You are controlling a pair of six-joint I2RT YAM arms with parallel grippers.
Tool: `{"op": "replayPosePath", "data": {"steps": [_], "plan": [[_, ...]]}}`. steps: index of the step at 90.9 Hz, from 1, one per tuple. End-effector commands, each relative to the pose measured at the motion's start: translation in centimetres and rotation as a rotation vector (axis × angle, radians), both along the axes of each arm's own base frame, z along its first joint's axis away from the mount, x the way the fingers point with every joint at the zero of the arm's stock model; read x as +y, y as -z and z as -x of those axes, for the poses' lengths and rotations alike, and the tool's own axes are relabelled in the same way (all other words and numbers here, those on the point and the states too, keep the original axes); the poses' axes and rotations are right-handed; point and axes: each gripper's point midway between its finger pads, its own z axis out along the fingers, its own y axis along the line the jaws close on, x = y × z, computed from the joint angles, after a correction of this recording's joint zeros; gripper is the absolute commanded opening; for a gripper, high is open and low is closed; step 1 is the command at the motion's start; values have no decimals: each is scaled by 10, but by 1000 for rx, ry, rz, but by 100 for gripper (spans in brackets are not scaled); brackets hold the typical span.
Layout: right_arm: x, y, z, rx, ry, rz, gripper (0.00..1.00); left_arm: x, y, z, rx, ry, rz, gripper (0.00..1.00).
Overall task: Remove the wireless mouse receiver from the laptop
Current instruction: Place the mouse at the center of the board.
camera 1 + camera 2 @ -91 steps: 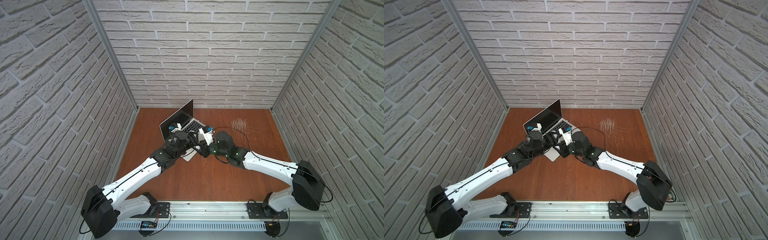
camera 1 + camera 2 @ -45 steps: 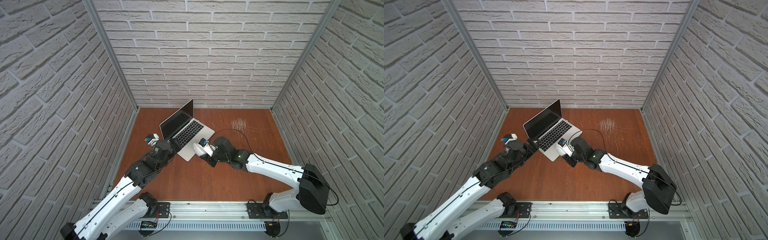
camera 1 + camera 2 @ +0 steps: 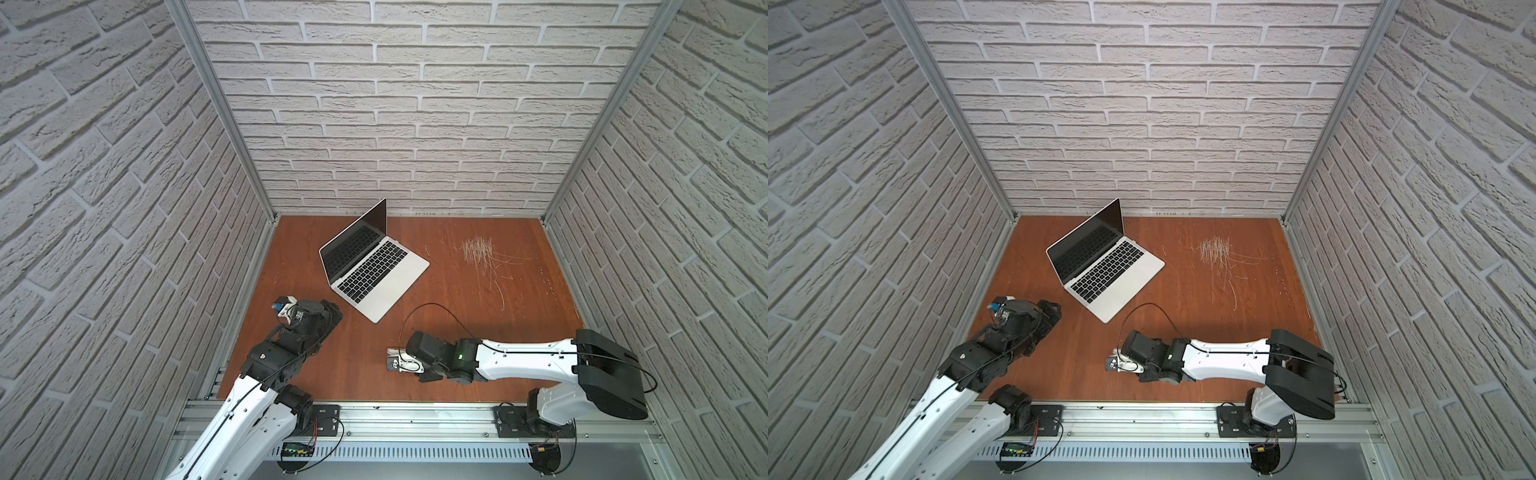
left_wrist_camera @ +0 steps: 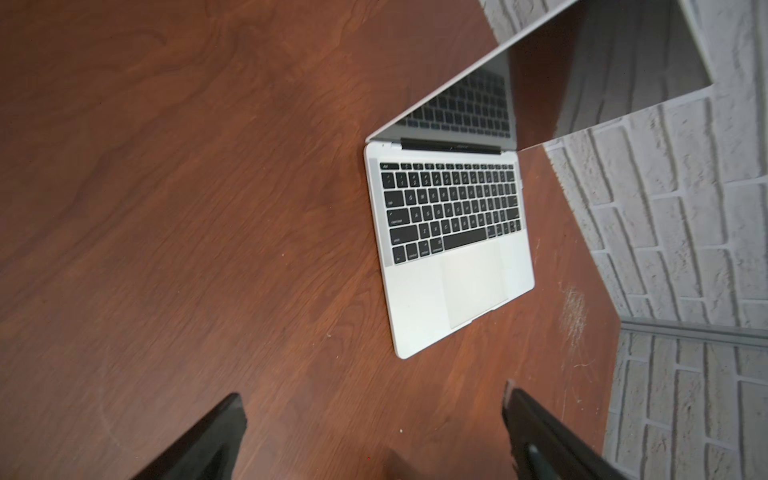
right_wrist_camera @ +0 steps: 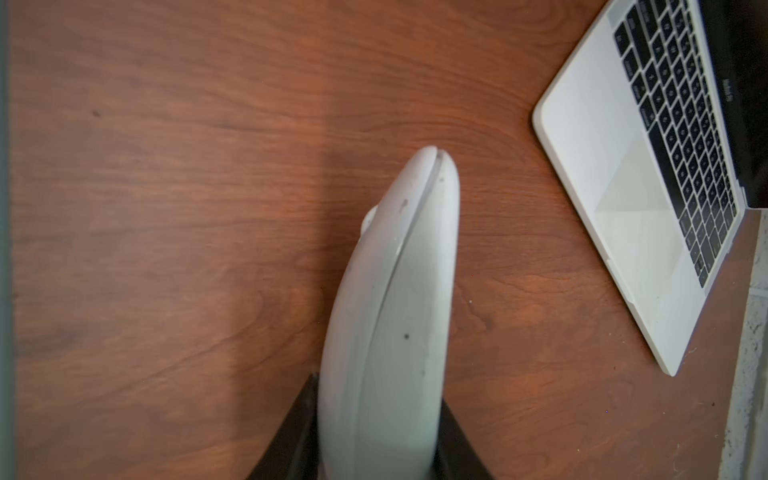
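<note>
The laptop (image 3: 374,266) sits open on the wood table (image 3: 457,332), just left of the middle of the frame in both top views. Both arms are well apart from it, at lower left and lower centre. My left gripper (image 4: 372,415) has its jaws wide apart with nothing between them. My right gripper (image 5: 376,419) is clamped on the white mouse (image 5: 395,270), held on edge. I can't spot the receiver on the laptop's visible edges or on the table; it is too small to tell. I judge the removal unconfirmed, and I'd check the ports up close.
</note>
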Motion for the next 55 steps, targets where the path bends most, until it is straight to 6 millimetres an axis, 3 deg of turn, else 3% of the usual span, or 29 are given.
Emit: {"op": "replayPosePath", "data": {"steps": [1,17,36,55], "plan": [[7,0,-8,-98,-33,4,14,-12,0,-6,0,47,31,98],[5,7,-3,-114,-49,19,25,-13,8,-6,6,45,39,98],[7,5,4,-81,-59,22,59,-11,13,-5,16,40,31,98],[9,-3,14,-45,-57,-29,73,-12,16,-5,22,38,38,98]]}}
